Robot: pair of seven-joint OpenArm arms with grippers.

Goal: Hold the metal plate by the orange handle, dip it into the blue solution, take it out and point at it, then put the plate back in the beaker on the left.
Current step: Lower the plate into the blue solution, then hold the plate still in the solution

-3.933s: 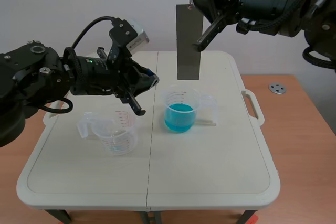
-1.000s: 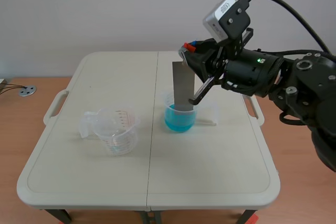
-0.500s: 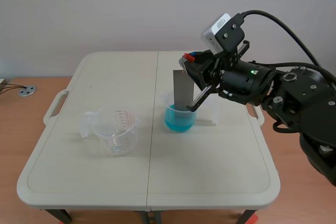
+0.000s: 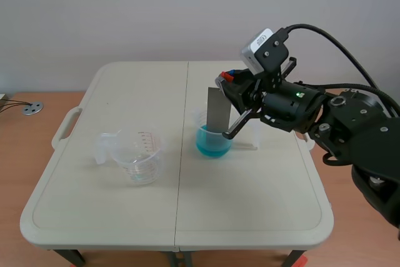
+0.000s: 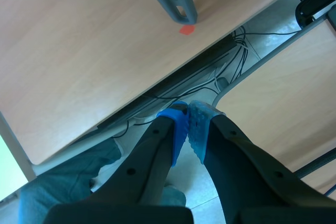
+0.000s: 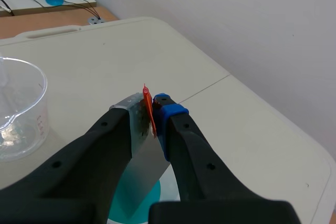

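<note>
The right gripper (image 6: 148, 108) is clamped on the orange handle (image 6: 146, 94) at the top of the metal plate (image 4: 219, 109). The plate hangs nearly upright with its lower end inside the beaker of blue solution (image 4: 212, 137), near the middle of the table (image 4: 250, 217). I cannot tell how deep the lower edge sits in the liquid. The main risk, as I judge it, is the thin grip. The handle is a narrow tab pinched between the pads, so a sideways knock of the plate against the beaker's rim could twist it in the fingers. It could also pull the plate free and drop it into the solution with a splash. The beaker is light clear plastic (and only partly filled), so a plate drawn out at a slant could tip or slide it and spill blue liquid on the table. A quick lift could also fling drops toward the empty beaker (image 4: 139, 154) on the left, well apart from the blue one. The left gripper (image 5: 187, 121) has its fingers closed on nothing and faces the floor beside the table, out of the scene view. Bringing it in to point risks knocking the empty beaker, which stands on the left.
</note>
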